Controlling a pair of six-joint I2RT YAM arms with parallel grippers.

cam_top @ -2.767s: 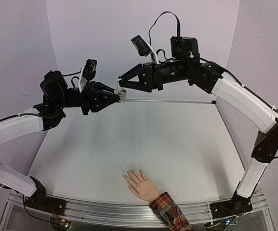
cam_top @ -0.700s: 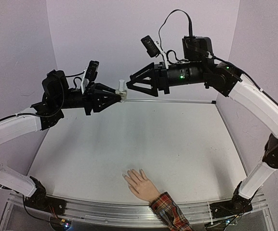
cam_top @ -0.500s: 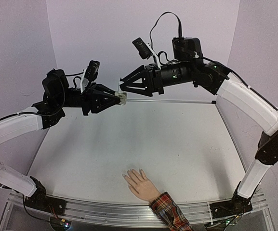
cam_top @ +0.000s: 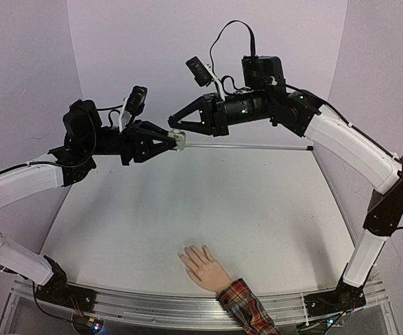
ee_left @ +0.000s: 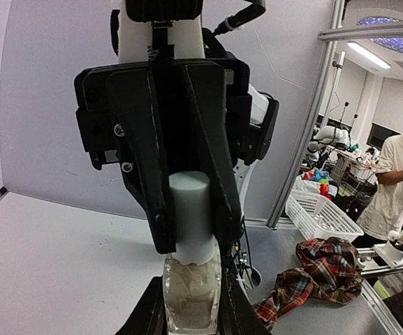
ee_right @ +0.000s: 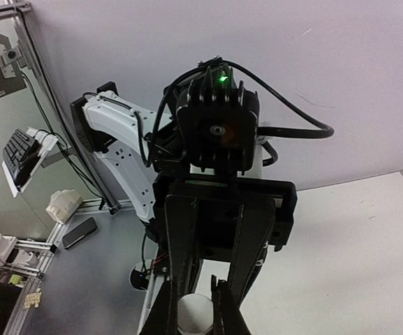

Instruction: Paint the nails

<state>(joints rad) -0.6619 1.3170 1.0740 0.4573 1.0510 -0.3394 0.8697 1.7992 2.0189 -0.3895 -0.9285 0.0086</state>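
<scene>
High over the table's far side, my left gripper (cam_top: 174, 139) is shut on a small polish bottle (cam_top: 179, 139). From the left wrist its glass body (ee_left: 192, 293) sits between my fingers, white cap (ee_left: 191, 216) pointing away. My right gripper (cam_top: 174, 123) comes in from the right and is shut on that cap, its black fingers (ee_left: 150, 209) clamping both sides. In the right wrist view the cap's round end (ee_right: 195, 314) shows between the right gripper's (ee_right: 195, 312) tips. The mannequin hand (cam_top: 202, 267) lies palm down at the near edge, plaid cuff (cam_top: 246, 307) behind it, with tiny pale nails (cam_top: 181, 255) on its fingertips.
The white table (cam_top: 187, 202) is walled on three sides, with an aluminium rail (cam_top: 152, 306) along its near edge. Beyond the table the left wrist view shows a white basket (ee_left: 323, 216), a plaid cloth (ee_left: 313, 272) and a person (ee_left: 397, 181).
</scene>
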